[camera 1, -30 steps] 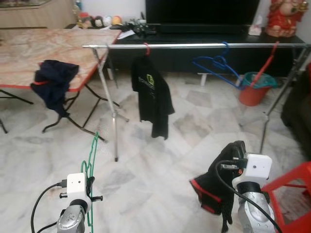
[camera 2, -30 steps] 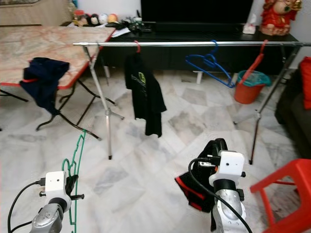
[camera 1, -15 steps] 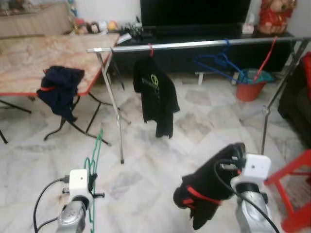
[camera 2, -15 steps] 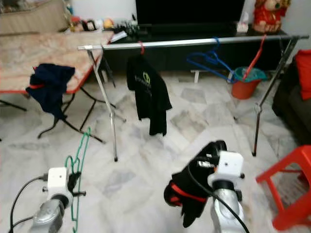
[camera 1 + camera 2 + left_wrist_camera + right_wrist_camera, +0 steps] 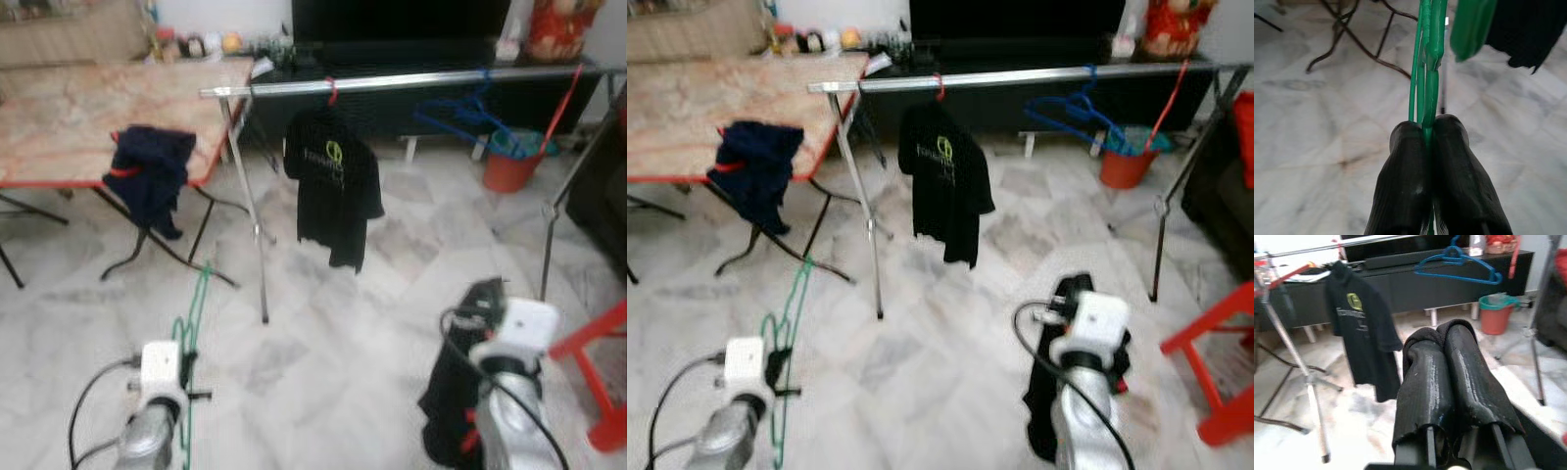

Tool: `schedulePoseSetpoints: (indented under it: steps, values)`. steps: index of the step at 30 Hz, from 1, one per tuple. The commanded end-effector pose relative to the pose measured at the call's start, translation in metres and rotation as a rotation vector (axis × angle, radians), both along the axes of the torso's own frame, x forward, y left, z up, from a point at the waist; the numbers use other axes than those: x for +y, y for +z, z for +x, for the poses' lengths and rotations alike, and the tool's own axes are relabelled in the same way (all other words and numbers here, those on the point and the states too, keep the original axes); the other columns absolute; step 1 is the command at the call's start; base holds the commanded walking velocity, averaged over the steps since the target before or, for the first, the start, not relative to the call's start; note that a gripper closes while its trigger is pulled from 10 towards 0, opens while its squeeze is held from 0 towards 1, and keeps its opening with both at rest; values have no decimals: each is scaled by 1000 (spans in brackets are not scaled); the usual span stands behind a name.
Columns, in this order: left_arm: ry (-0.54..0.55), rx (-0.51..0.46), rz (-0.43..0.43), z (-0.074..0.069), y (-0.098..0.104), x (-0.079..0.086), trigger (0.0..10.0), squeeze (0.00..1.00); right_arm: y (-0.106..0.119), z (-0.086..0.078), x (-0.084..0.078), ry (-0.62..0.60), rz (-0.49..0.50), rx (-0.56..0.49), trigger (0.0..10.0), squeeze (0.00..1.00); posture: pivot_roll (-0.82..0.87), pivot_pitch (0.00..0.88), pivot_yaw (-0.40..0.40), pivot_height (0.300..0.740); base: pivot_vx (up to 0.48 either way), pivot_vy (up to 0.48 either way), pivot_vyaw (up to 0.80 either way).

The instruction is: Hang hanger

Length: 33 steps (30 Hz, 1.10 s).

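Left wrist view puts us right on the left gripper (image 5: 1431, 142), both black fingers pinched tight on the green hanger (image 5: 1429, 54), which stands upright above the marble floor (image 5: 323, 333). Over on the right, the right gripper (image 5: 1442, 345) is clamped on a black garment (image 5: 1043, 392) that droops below it. Ahead stands the clothes rail (image 5: 411, 82), a black T-shirt (image 5: 333, 181) and blue hanger (image 5: 1078, 106) on it.
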State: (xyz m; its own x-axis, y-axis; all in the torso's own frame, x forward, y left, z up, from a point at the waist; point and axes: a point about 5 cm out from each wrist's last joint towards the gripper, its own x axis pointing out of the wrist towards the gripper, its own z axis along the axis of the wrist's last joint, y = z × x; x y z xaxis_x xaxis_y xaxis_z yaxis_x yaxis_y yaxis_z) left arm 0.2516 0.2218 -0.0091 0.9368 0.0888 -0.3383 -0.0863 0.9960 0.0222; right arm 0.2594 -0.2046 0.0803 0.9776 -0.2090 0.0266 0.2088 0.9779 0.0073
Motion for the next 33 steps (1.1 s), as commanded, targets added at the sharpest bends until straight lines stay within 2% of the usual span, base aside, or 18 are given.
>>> schedulePoseSetpoints:
  steps: [1,13,24,33]
  values:
    - [-14,9,-1,1,-1,-4,10000,0,6,0,-7,-20,-11,-22,10000,0,-204,0,67,740,0,356,0]
    - [-29,20,-2,-1,-3,-5,10000,0,7,1,1,-4,-6,-39,10000,0,-207,0,81,740,0,358,0]
    - [-58,23,-1,1,-3,-8,10000,0,9,-3,-4,-35,-6,-57,10000,0,-235,0,100,740,0,362,0]
    - [-44,8,-8,7,1,-11,10000,0,11,7,-1,-23,-2,-52,10000,0,-203,0,78,740,0,367,0]
